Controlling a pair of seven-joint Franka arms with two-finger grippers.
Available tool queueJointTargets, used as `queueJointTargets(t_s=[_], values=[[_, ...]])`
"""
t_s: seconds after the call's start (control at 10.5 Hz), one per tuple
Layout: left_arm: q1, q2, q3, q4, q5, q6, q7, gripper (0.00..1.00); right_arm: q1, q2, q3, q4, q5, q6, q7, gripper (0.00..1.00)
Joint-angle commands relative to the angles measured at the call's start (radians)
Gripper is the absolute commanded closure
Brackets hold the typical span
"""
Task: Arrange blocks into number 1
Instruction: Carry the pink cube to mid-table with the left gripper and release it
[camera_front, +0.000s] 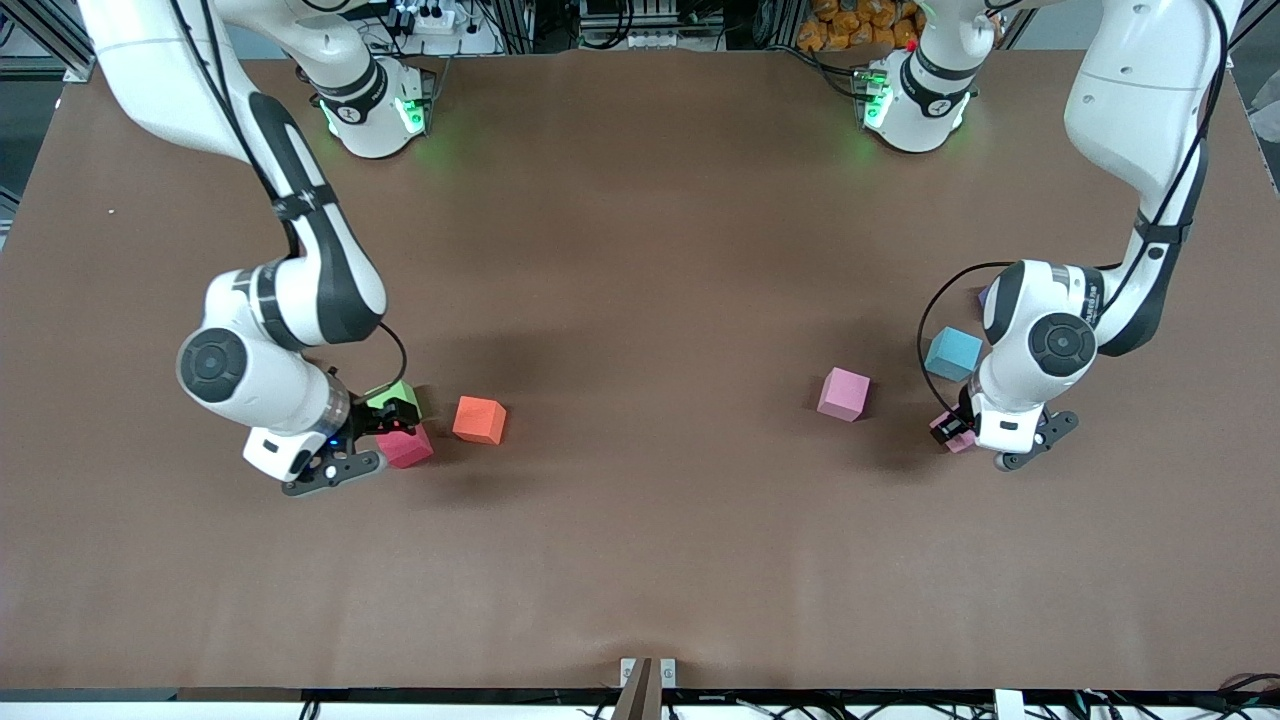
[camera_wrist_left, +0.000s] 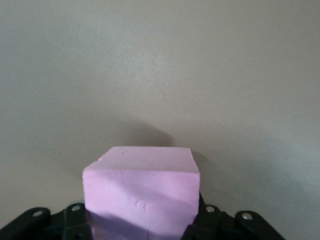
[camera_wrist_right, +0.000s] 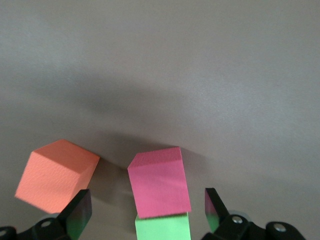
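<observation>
My left gripper (camera_front: 958, 432) pinches a pink block (camera_wrist_left: 141, 192); right gripper (camera_wrist_right: 147, 210) spread above the hot pink block (camera_wrist_right: 159, 181). Next I must lift.

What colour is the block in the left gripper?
Light pink. The block sits between the shut left gripper's fingers, clearest in the left wrist view.

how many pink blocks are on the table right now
3. One light pink block lies free near the light blue block; another pink block sits in the left claw, and a hot pink one is below the right claw. More may hide under the arms.
</observation>
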Motion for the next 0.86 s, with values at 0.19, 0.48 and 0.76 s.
queueJointTargets(t_s=[0.19, 0.48, 0.76], values=[[0.004, -0.129, -0.200, -0.015, 0.004, -0.213, -0.004, 1.00, 0.004, 0.047, -0.005, 0.005, -0.022, 0.065, -0.013, 0.00], [-0.002, -0.166, -0.414, -0.018, -0.094, -0.306, -0.074, 1.00, 0.004, 0.058, -0.005, 0.005, -0.022, 0.073, -0.013, 0.00], [-0.030, -0.129, -0.582, -0.014, -0.092, -0.306, -0.145, 1.00, 0.008, 0.081, -0.005, 0.004, -0.028, 0.085, -0.013, 0.00]])
